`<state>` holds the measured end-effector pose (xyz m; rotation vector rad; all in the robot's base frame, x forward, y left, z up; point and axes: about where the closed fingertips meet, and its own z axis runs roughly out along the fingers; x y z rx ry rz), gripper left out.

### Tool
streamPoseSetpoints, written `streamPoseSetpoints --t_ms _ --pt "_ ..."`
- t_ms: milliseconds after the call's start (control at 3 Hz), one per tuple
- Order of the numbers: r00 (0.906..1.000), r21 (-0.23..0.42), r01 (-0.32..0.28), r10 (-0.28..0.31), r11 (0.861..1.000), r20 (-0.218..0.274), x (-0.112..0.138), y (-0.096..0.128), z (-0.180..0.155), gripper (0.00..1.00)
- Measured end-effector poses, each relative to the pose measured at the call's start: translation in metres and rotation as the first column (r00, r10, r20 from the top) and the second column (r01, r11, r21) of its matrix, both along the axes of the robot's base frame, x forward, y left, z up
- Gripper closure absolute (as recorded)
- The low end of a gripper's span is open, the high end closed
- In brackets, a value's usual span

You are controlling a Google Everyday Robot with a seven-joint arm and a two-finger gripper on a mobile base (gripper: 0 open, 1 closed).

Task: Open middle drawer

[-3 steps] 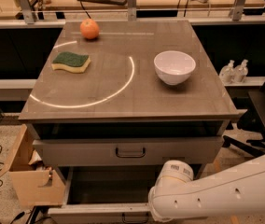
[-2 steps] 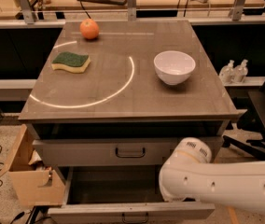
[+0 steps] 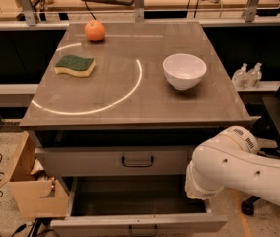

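The middle drawer [image 3: 95, 225] stands pulled out below the table, its dark inside showing empty. Its low grey front lies along the bottom edge of the view, with the small loop handle [image 3: 142, 229] at its centre. Above it a taller grey drawer [image 3: 90, 161] with its own handle is closed. My gripper is out of view. Only my white arm [image 3: 233, 169] shows at the lower right, its rounded joint in front of the open drawer's right rear corner.
On the table top [image 3: 130, 107] lie an orange [image 3: 94, 30], a green and yellow sponge [image 3: 75, 65] and a white bowl [image 3: 184, 70]. A cardboard box [image 3: 29, 191] stands on the floor at left. Two small bottles [image 3: 247, 75] and a dark chair [image 3: 278, 117] are at right.
My arm has swung up and to the right, away from the front of the open drawer. The drawer stays pulled out as before.
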<state>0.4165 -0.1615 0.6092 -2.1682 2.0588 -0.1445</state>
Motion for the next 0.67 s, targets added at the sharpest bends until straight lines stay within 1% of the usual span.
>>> streamPoseSetpoints --t_ms 333,667 --pt "0.9975 0.030 -0.066 0.067 0.997 -0.021 -0.002 -0.012 -0.011 1.00" --pt "0.9954 0.064 -0.090 0.092 0.994 -0.028 -0.008 -0.018 -0.026 1.00"
